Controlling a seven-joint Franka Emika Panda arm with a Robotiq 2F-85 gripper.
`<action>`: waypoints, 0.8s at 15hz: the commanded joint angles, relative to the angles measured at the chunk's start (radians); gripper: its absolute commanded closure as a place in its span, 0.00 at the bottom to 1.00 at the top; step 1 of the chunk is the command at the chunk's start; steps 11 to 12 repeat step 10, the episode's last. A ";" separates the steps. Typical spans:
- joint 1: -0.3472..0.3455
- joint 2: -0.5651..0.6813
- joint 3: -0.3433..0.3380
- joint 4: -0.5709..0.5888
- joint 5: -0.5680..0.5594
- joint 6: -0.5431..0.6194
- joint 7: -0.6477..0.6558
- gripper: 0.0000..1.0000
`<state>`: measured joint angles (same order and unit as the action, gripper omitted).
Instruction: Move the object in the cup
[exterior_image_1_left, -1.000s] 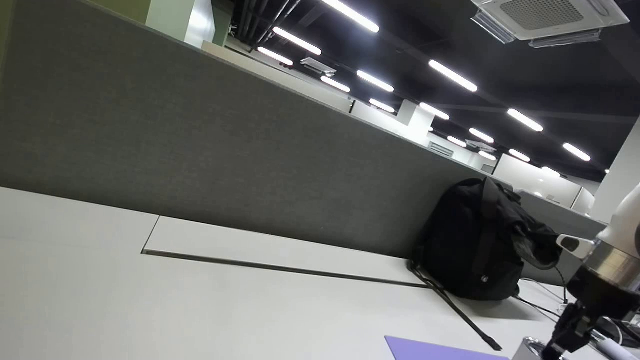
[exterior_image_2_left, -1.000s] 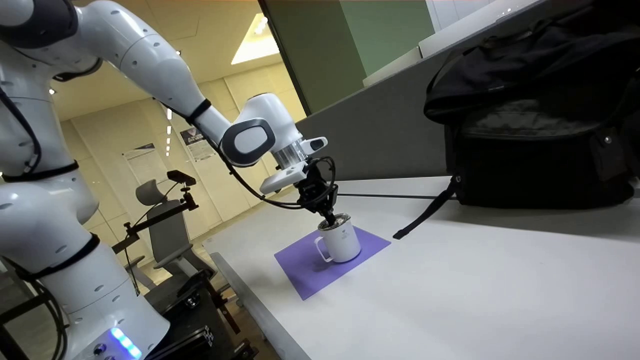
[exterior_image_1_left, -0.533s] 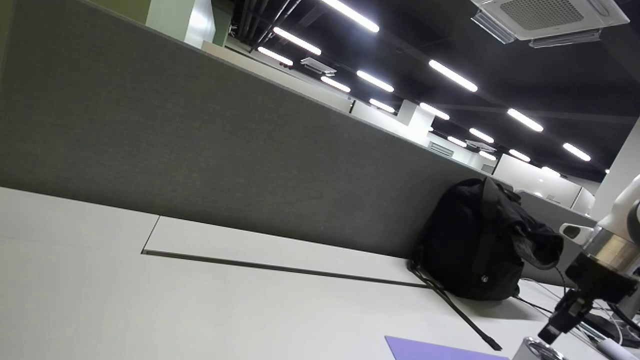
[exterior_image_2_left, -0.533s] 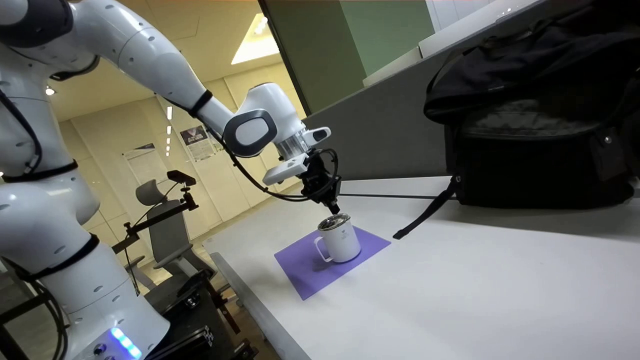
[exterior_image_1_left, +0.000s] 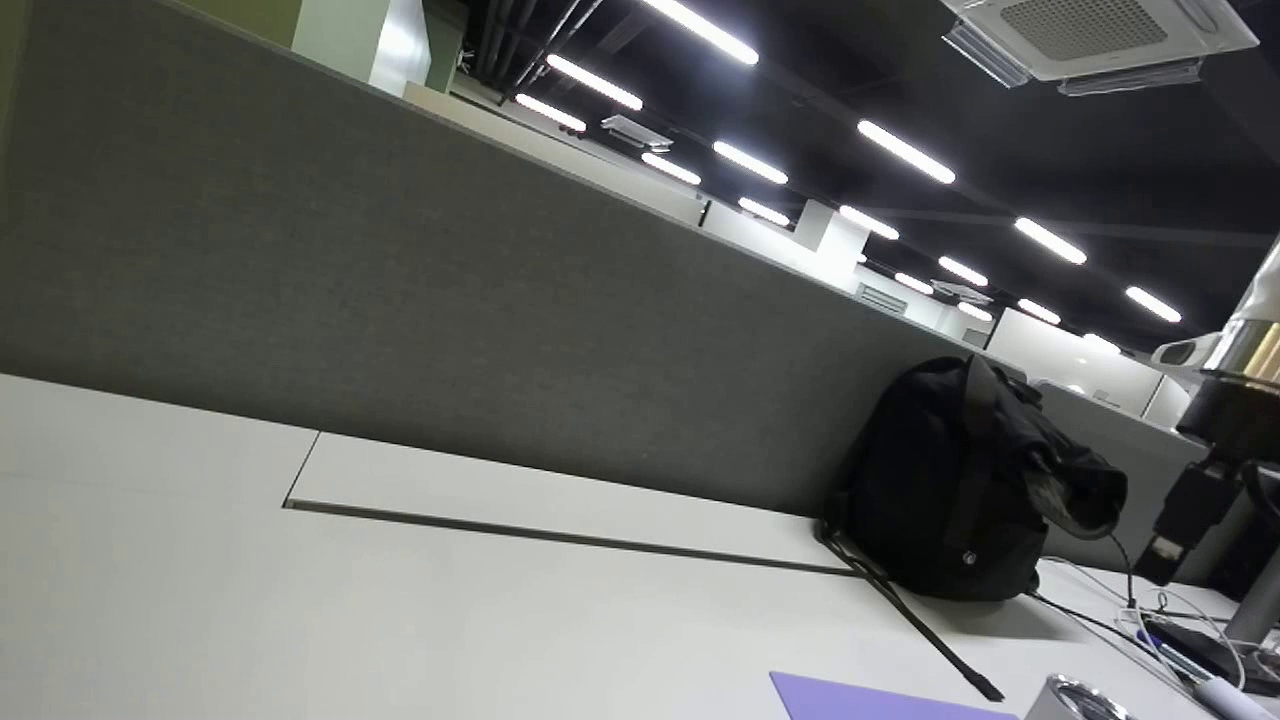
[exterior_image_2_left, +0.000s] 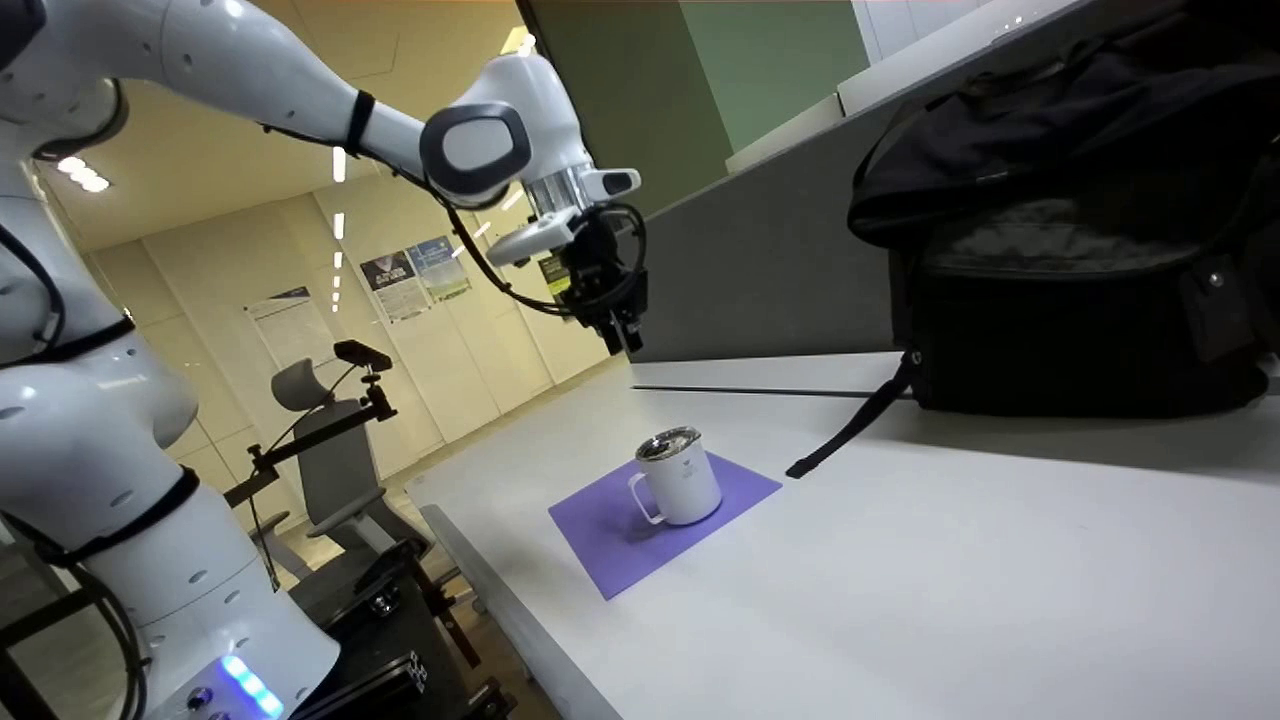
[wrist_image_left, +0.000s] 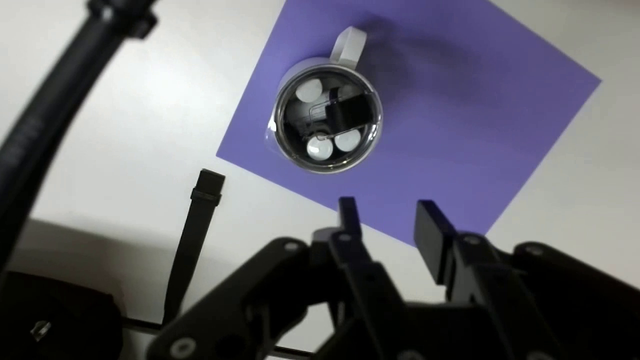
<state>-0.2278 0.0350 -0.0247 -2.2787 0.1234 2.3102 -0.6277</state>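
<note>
Wrist view: we see the white, shiny-rimmed cup (wrist_image_left: 312, 62) upright on a purple sheet (wrist_image_left: 460, 125), pale round shapes (wrist_image_left: 320, 148) showing inside it; the gripper (wrist_image_left: 387, 215) stands clear, jaws apart. In an exterior view, we find a white table (exterior_image_2_left: 930, 570) and wall posters (exterior_image_2_left: 397, 287); in an exterior view, a grey partition (exterior_image_1_left: 450, 270) and ceiling lights (exterior_image_1_left: 905, 152)

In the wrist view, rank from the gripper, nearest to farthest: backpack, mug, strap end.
Nearest to the gripper first:
1. White mug, upper middle, on the purple sheet.
2. Strap end, by the sheet's left corner.
3. Black backpack, lower left corner.
</note>
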 joint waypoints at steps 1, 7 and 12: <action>0.030 -0.041 -0.054 0.081 -0.029 -0.172 0.061 0.32; 0.045 -0.065 -0.093 0.085 -0.087 -0.168 0.066 0.18; 0.046 -0.070 -0.099 0.085 -0.108 -0.168 0.079 0.01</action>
